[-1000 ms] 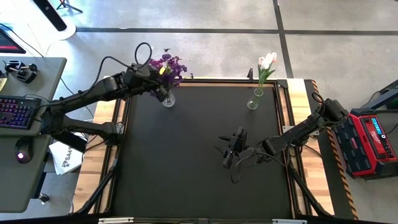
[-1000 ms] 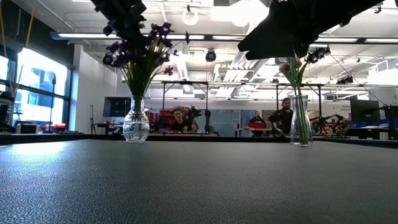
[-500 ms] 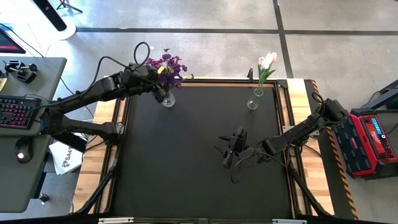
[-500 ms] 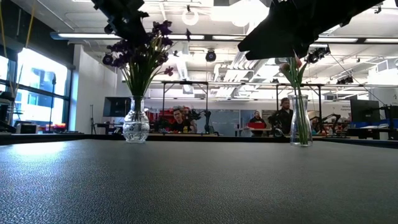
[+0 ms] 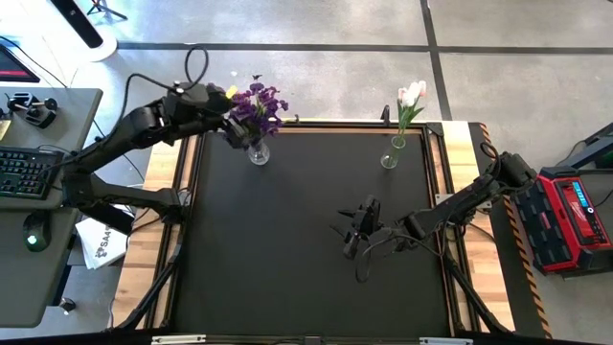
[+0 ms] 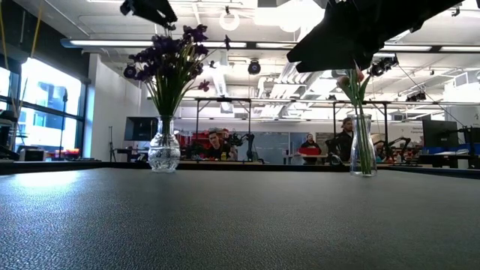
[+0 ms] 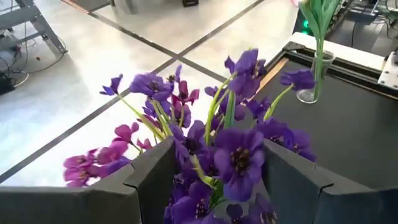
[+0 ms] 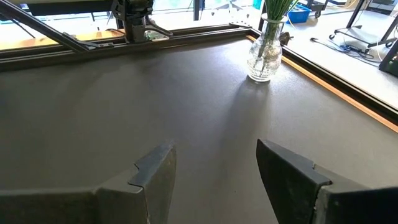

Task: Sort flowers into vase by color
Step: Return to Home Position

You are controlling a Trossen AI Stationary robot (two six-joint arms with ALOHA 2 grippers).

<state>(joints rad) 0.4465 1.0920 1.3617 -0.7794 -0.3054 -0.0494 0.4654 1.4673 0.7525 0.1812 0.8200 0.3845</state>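
Observation:
Purple flowers [image 5: 257, 103] [image 6: 169, 60] stand with their stems in a round glass vase [image 5: 259, 153] [image 6: 163, 150] at the table's far left. Pink and white tulips [image 5: 412, 94] stand in a slim glass vase [image 5: 390, 156] [image 6: 363, 150] at the far right. My left gripper [image 5: 233, 129] [image 7: 217, 162] is open, just left of and above the purple blooms [image 7: 236, 143], which show between its fingers in the left wrist view. My right gripper [image 5: 345, 235] [image 8: 214, 158] hangs open over the mat's middle, with nothing between its fingers.
The black mat [image 5: 287, 268] stretches bare toward the near edge inside a wooden rim [image 5: 469, 153]. A desk with a keyboard [image 5: 24, 172] stands off the left side, a red case [image 5: 575, 216] off the right. People [image 6: 217, 146] sit in the room beyond the table.
My left gripper has opened and let go of the purple flowers. It has drawn back up and toward the table's left edge. The purple flowers stay standing in their vase.

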